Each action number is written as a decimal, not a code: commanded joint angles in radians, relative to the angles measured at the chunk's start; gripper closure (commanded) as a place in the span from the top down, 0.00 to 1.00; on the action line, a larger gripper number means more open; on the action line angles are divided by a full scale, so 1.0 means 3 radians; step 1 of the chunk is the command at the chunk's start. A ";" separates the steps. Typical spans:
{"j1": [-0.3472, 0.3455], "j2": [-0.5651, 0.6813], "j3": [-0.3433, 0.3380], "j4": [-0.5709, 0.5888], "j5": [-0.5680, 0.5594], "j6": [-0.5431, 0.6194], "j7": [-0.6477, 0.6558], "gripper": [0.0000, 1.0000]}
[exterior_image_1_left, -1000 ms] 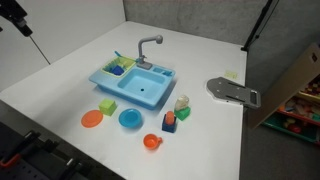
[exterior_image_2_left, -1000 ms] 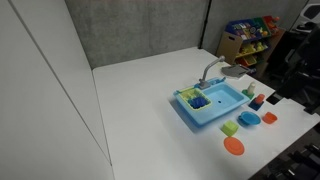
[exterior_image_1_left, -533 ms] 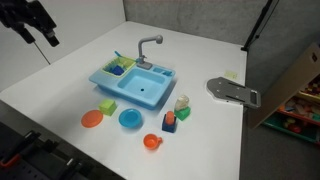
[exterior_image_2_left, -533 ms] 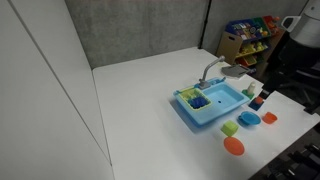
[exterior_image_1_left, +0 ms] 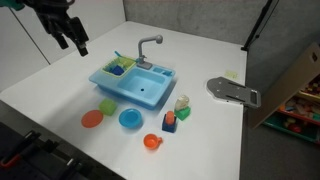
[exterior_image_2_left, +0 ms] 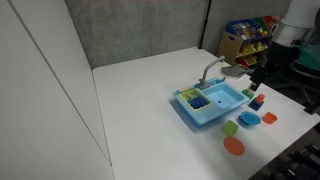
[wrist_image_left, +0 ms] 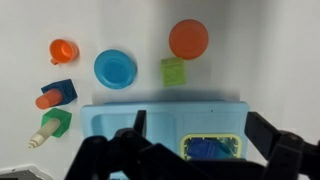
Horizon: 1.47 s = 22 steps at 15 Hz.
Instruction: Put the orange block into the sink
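The orange block [wrist_image_left: 47, 99] is a small orange-red piece touching a blue cube [wrist_image_left: 62, 89], on the table beside the sink; it also shows in both exterior views [exterior_image_1_left: 169, 117] [exterior_image_2_left: 259, 101]. The light blue sink [exterior_image_1_left: 140, 90] [exterior_image_2_left: 215, 106] [wrist_image_left: 150, 115] has a grey faucet [exterior_image_1_left: 148, 45] and a side compartment holding a yellow-green rack with a blue item [wrist_image_left: 210, 147]. My gripper [exterior_image_1_left: 72, 38] [exterior_image_2_left: 262, 76] [wrist_image_left: 200, 140] is open and empty, in the air above the sink's side, away from the block.
On the table near the sink are an orange cup [wrist_image_left: 63, 50], a blue plate [wrist_image_left: 115, 68], a green block [wrist_image_left: 173, 70], an orange plate [wrist_image_left: 188, 39] and a green piece with a cream bottle [wrist_image_left: 50, 125]. A grey metal fixture [exterior_image_1_left: 233, 90] lies near the table edge.
My gripper has come in from the edge of the picture and moved toward the sink. The objects on the table have not moved.
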 commanded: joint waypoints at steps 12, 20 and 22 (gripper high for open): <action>-0.0424 0.1059 -0.0751 0.0873 -0.0173 0.0338 0.0382 1.00; -0.0438 0.1401 -0.0985 0.0933 -0.0099 0.0557 0.0412 1.00; -0.0439 0.1470 -0.1010 0.0977 -0.0099 0.0557 0.0432 1.00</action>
